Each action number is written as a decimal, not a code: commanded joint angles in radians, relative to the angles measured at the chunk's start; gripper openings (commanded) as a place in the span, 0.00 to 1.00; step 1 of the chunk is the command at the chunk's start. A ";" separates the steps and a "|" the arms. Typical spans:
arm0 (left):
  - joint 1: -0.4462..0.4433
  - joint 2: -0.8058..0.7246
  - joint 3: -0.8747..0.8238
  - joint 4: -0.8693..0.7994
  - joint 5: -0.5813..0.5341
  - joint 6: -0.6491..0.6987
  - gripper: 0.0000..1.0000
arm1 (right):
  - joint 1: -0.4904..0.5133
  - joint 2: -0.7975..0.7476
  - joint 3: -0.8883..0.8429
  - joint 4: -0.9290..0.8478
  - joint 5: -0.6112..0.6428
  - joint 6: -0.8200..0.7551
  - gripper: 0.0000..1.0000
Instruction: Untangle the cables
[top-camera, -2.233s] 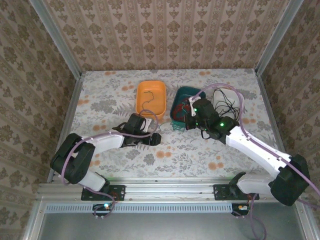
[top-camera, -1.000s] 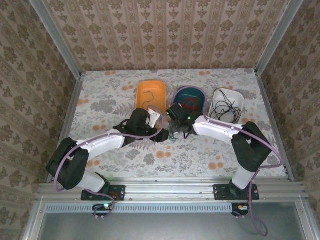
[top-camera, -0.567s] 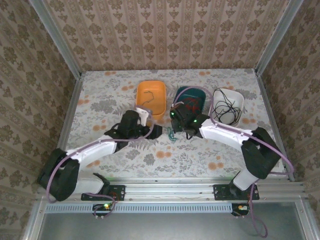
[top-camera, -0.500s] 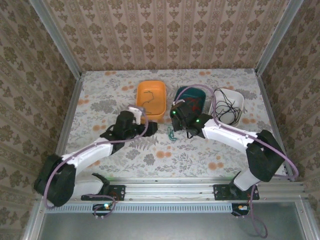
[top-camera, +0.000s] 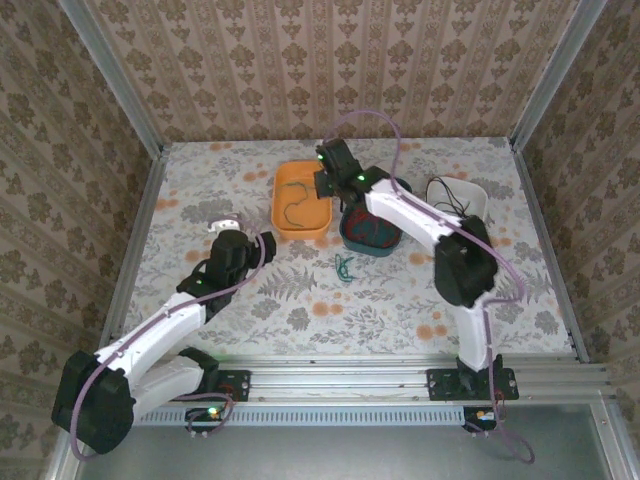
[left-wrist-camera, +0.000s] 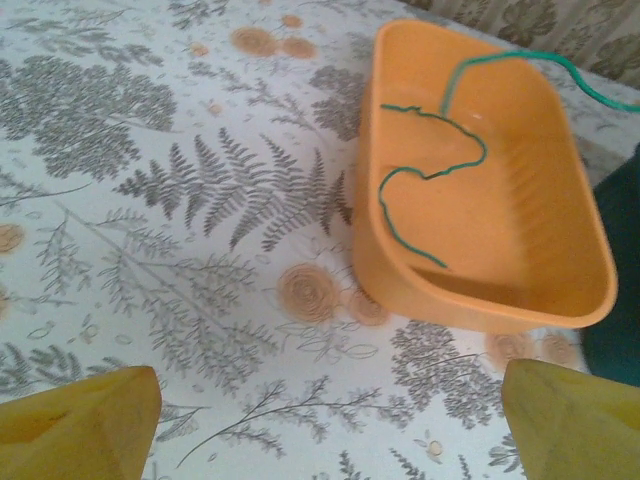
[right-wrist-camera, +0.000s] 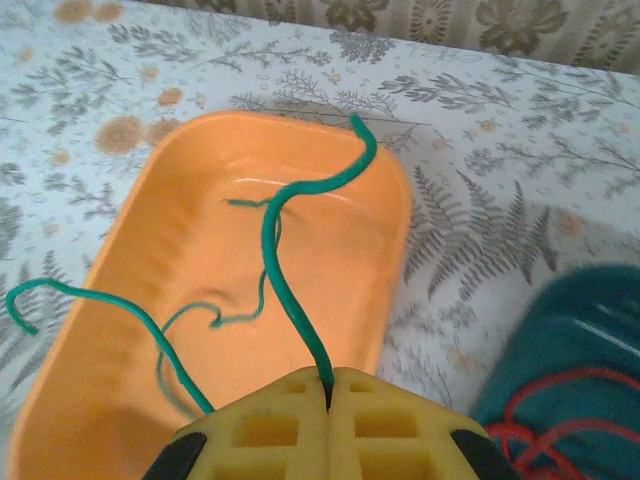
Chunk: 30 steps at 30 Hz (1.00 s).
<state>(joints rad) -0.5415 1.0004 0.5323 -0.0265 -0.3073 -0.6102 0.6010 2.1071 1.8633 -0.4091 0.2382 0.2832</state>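
Left claw (left-wrist-camera: 325, 430): I am pulling it back, fingers spreading wide, holding nothing.
Green cable (right-wrist-camera: 275, 250): I am hanging it over the orange tray (left-wrist-camera: 500, 250), clear of the teal tray (top-camera: 390, 243).
Right claw (right-wrist-camera: 328, 385): pressed together, pinching that cable; releasing it is coming next, I judge.

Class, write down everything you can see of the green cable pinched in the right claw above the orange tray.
The green cable is thin and smooth. The right claw is shut on it, jaws pressed together. Two lengths leave the pinch: one bends up to a free end near the far rim of the orange tray, the other arcs left to a hooked end. It hangs above the tray; whether it joins the green strand lying inside cannot be told.
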 joint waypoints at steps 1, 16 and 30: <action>0.007 -0.025 0.012 -0.054 -0.039 -0.021 0.89 | -0.008 0.146 0.183 -0.208 -0.041 -0.081 0.00; -0.006 0.025 0.040 -0.021 0.010 0.039 0.90 | -0.054 0.007 0.110 -0.057 -0.130 -0.146 0.63; -0.224 0.425 0.227 0.101 0.483 0.300 0.86 | -0.077 -0.581 -0.614 0.048 -0.157 0.077 0.59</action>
<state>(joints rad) -0.7464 1.3628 0.7071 0.0425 0.0307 -0.3790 0.5243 1.5749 1.3285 -0.3462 0.0921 0.2966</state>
